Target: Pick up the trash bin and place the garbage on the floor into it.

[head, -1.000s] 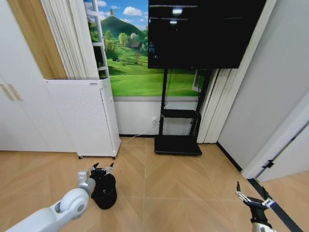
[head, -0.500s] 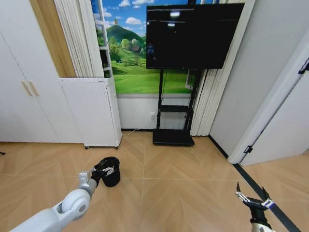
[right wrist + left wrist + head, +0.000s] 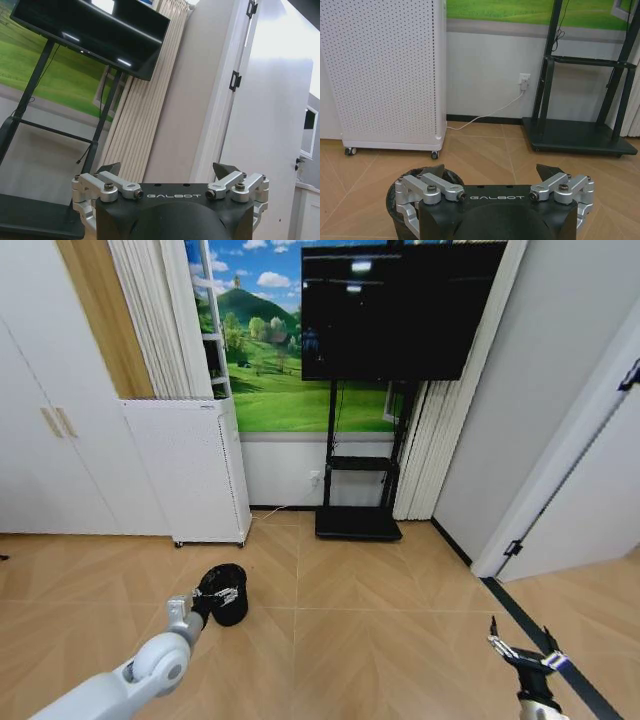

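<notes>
The trash bin, small, round and black, sits low over the floor in front of me to the left. My left gripper reaches out to it at its near rim. In the left wrist view the left gripper is open wide, and one fingertip stands over the rim of the trash bin while the other is off to the side of it. My right gripper hangs open low at the right, apart from the bin; the right wrist view has the right gripper facing a wall. The garbage is out of view.
A white perforated cabinet on castors stands against the wall behind the bin. A black TV on a stand is beside it, and a cable runs from the cabinet to a wall socket. A white door closes off the right.
The whole picture shifted over the last second, so the camera moved. The bin still lies below the left gripper's fingers. The right arm has held still.
</notes>
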`<state>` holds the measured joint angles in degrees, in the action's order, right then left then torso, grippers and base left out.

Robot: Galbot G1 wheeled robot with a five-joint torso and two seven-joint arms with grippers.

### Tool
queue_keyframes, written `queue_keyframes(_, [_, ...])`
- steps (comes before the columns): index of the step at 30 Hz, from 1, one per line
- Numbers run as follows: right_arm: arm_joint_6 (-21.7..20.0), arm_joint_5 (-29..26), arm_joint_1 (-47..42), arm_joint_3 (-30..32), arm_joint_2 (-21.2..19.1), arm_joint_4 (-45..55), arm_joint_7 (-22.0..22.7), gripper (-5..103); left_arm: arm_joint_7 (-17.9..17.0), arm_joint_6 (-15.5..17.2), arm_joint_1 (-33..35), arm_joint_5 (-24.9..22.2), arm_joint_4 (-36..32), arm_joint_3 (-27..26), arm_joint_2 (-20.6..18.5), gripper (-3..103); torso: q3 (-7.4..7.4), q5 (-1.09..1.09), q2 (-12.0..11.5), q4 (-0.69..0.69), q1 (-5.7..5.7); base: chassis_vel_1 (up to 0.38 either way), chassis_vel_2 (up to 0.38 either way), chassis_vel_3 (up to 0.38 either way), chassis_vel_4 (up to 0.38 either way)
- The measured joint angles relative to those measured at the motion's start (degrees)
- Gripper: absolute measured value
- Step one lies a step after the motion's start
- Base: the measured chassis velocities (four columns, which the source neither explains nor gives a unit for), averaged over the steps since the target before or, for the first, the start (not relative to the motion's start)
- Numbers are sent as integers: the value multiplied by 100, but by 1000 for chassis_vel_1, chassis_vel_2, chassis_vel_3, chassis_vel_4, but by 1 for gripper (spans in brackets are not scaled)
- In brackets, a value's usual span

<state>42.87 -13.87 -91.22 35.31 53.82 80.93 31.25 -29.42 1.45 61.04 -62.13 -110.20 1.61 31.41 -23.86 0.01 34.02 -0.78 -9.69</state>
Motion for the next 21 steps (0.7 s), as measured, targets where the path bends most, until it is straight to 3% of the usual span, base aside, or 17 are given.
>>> queue_keyframes(12, [3, 89, -56, 40, 12, -49, 96, 100, -1, -12, -8, 62, 26, 61, 93, 100, 0, 0, 0, 1, 0, 240, -242, -235, 228])
queue_keyframes(18, [29, 125, -92, 63, 28, -50, 120, 100, -5, -23, -13, 62, 44, 67, 99, 100, 2, 3, 0, 0, 2, 422, -268, -400, 263])
queue_keyframes(21, [49, 157, -92, 68, 33, -47, 167, 100, -10, -31, 3, 67, 45, 75, 123, 100, 2, -11, -1, 2, 2, 505, -249, -499, 251])
